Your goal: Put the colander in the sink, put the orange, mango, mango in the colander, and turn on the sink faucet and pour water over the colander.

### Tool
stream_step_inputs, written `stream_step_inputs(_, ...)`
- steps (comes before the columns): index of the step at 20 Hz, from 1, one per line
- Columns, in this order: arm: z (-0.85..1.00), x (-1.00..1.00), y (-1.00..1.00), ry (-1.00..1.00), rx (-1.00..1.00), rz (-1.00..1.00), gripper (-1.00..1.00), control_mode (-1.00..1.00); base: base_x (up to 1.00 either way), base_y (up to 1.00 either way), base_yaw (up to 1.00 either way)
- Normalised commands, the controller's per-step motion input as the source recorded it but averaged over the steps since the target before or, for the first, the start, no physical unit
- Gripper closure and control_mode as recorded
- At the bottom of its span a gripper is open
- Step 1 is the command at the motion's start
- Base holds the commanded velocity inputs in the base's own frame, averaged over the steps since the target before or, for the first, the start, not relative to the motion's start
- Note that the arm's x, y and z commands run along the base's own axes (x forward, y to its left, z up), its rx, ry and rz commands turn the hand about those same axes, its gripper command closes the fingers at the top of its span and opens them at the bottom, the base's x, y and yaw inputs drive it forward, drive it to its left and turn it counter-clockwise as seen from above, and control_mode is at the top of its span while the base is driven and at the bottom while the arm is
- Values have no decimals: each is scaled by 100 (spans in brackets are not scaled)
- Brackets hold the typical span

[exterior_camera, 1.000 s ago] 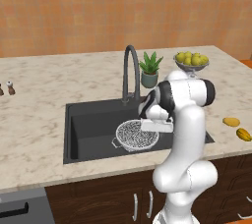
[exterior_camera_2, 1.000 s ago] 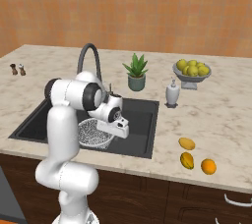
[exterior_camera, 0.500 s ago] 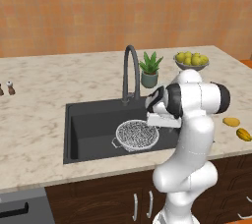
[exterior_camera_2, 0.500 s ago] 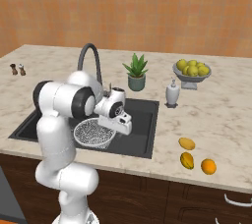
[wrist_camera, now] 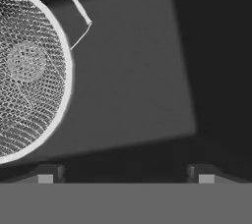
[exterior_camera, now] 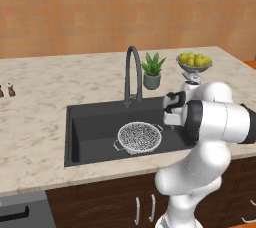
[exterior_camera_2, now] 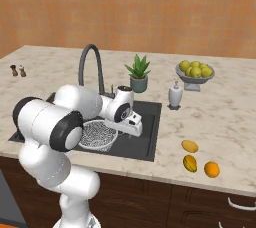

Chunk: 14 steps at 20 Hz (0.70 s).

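The speckled mesh colander [exterior_camera: 140, 137] rests upright on the floor of the black sink [exterior_camera: 90, 127], in front of the dark gooseneck faucet [exterior_camera: 132, 72]. No water runs from the spout. My gripper [exterior_camera: 171, 117] hangs open and empty over the sink's right part, just right of the colander and clear of it. In the hand view the colander [wrist_camera: 27, 70] and one wire handle lie at the left, and the fingertips [wrist_camera: 47, 174] stand wide apart over bare sink floor [wrist_camera: 133, 70]. The orange [exterior_camera_2: 212, 169] and two mangos [exterior_camera_2: 189, 146] [exterior_camera_2: 190, 163] lie on the counter right of the sink [exterior_camera_2: 146, 141].
A bowl of yellow-green fruits [exterior_camera_2: 195, 70], a soap dispenser [exterior_camera_2: 174, 94] and a potted plant [exterior_camera_2: 138, 74] stand behind the sink. Salt and pepper shakers [exterior_camera_2: 18, 70] sit at the far left. My arm covers part of the colander [exterior_camera_2: 97, 134] in the right base view.
The gripper has opened and let go of the colander's rim, then drawn up and to the right. The colander stays in the sink.
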Motion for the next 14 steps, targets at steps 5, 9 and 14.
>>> stream_step_inputs(5, 39, -62, -56, -6, -8, 7, -100, -100, 0, 0, 0)
stream_step_inputs(9, 40, -62, -57, -3, -8, 6, -100, -100, 0, 0, 0)
stream_step_inputs(14, 35, -52, -56, 0, -4, 2, -100, -100, 0, 0, 0)
